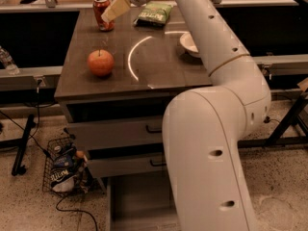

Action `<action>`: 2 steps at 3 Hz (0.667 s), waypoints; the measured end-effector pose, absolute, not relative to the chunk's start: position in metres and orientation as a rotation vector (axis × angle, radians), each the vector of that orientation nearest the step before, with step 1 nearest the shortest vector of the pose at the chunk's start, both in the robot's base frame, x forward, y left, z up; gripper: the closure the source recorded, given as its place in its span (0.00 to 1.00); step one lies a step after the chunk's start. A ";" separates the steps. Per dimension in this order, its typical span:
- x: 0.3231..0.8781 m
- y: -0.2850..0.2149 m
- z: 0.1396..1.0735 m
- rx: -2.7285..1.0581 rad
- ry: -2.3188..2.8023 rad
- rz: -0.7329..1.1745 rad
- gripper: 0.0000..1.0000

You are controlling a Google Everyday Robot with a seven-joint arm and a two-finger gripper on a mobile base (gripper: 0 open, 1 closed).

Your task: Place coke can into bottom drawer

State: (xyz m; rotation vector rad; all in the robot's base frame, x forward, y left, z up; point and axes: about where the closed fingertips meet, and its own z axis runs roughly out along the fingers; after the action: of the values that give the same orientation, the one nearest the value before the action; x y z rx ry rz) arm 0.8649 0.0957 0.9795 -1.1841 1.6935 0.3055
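Note:
The coke can [101,13], red with a silver top, stands upright at the far left corner of the cabinet top [159,64]. My gripper [115,8] hangs at the end of the white arm, just right of the can and very close to its upper side. The bottom drawer [139,201] is pulled out at floor level, showing its plain grey inside; my arm covers its right part. The two upper drawers with black handles are shut.
A red-orange apple [100,63] sits at the front left of the top. A green chip bag [154,13] lies at the back and a white bowl [188,43] is half hidden by my arm. A wire basket of bags [62,170] stands on the floor at left.

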 end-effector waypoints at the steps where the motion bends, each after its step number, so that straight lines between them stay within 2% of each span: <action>1: 0.899 0.123 0.960 -1.105 1.680 0.321 0.00; 2: 0.925 0.138 0.942 -1.026 1.687 0.332 0.00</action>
State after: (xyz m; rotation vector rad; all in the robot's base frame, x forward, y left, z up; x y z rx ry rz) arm 0.9251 0.1380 0.9418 -1.0258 1.6866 0.3323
